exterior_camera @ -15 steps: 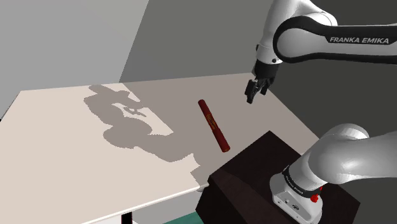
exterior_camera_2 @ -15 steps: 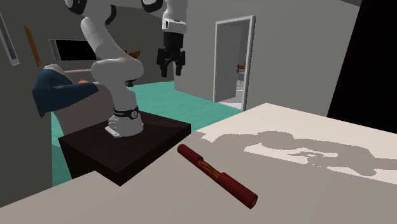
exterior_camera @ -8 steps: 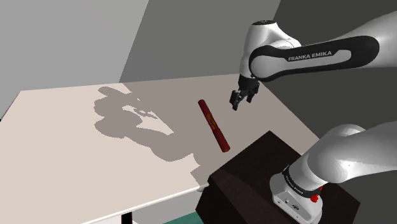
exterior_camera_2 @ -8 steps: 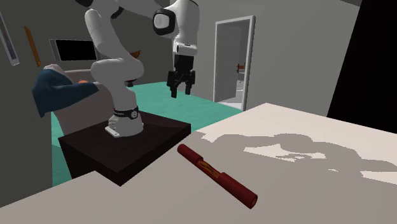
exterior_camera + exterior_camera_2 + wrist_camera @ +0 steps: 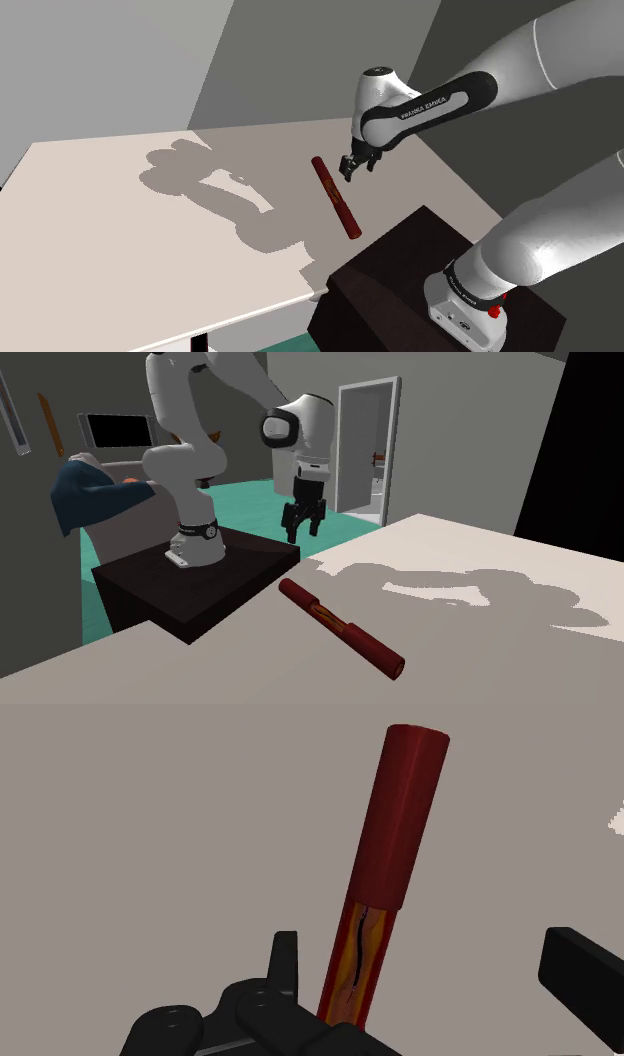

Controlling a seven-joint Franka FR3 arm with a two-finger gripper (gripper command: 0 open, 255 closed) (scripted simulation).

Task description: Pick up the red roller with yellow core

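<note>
Closest in, on the wrist view: gripper (image 5: 430, 959) spread wide, clasping nothing; one finger (image 5: 285, 966) hard by the red roller (image 5: 388, 854), the other well apart from it; touching neither, and so off-centre over the target. Just past the fingertips: the roller's slit stretch, yellow core (image 5: 358, 954) showing through the dark red; farther along, the plain dark-red sleeve; long axis running away from the palm, roughly crosswise to the fingers' closing line; underneath, the pale table (image 5: 150, 824).

On the shoulder view: gripper (image 5: 352, 170) poised above the table (image 5: 120, 230) at about 1 o'clock of the red roller (image 5: 336, 198), beside its far half; roller flat on the surface, axis from 11 o'clock to 5 o'clock; dark stand (image 5: 400, 270) at 4 o'clock of it.

On the second exterior view: red roller (image 5: 340, 627) laid from 10 o'clock to 4 o'clock across the table (image 5: 480, 652); gripper (image 5: 303, 530) up at about 12 o'clock of the roller's 10 o'clock end, a clear gap between; stand (image 5: 200, 577) at 10 o'clock of the roller; beyond, teal floor (image 5: 245, 507) and an open doorway (image 5: 368, 447) at 12 o'clock.

Likely called for next: a small sideways shift to centre the core stretch between the pads, then a straight drop and a pinch across the width; some risk of rolling the cylinder away if one pad lands first.
</note>
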